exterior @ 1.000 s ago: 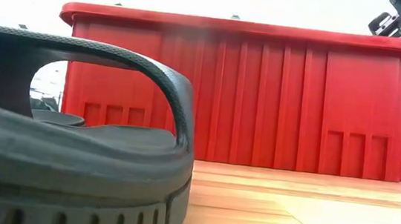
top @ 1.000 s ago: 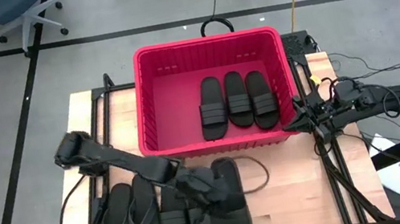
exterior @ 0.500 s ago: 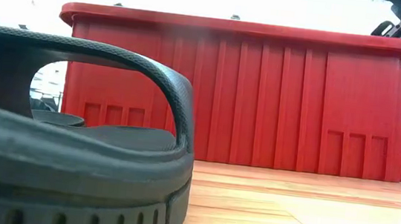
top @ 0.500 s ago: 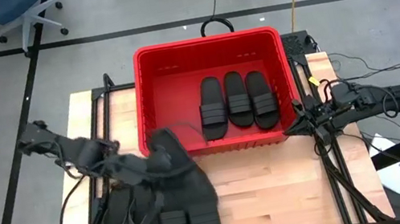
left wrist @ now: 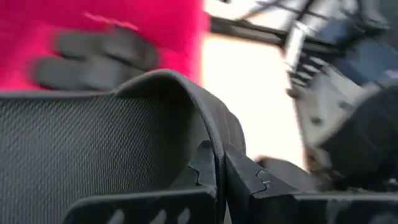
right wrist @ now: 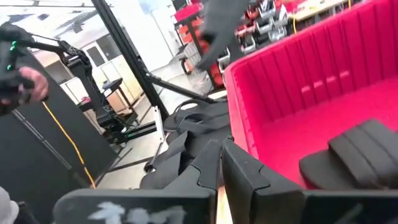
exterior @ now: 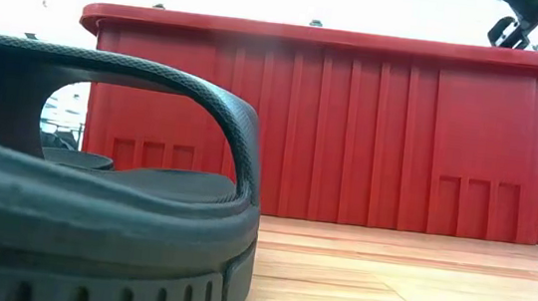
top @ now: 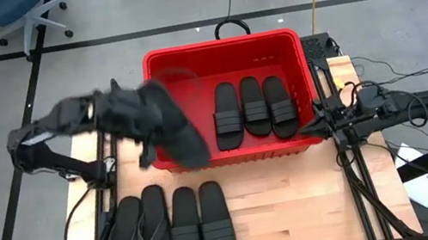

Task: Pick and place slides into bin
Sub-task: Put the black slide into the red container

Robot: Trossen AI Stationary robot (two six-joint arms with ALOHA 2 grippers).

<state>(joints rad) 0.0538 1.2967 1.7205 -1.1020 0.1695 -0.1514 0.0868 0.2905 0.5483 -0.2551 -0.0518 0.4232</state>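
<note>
The left gripper was clamped tight on a black slide, which it carried in the air over the left end of the red bin. In the left wrist view its fingers met on the thin edge of the ribbed strap, with no gap between them. From above, the held slide hung tilted, its long axis running diagonally from the gripper down toward the bin's near wall, the far end lapping over that wall's rim.

The right gripper was closed and held nothing; it waited just beside the bin's right wall, near the front corner. In the right wrist view its fingers pressed together at the bin's rim.

Three slides lay flat inside the bin, side by side and touching, their long axes running front to back. Four more slides lay in a row on the tabletop in front of the bin: two flip-flops at the left, two band-strap ones at the right, all pointing lengthwise toward the bin. In the left half of the low view was one band-strap slide close to the camera, with the bin's near wall behind.
</note>
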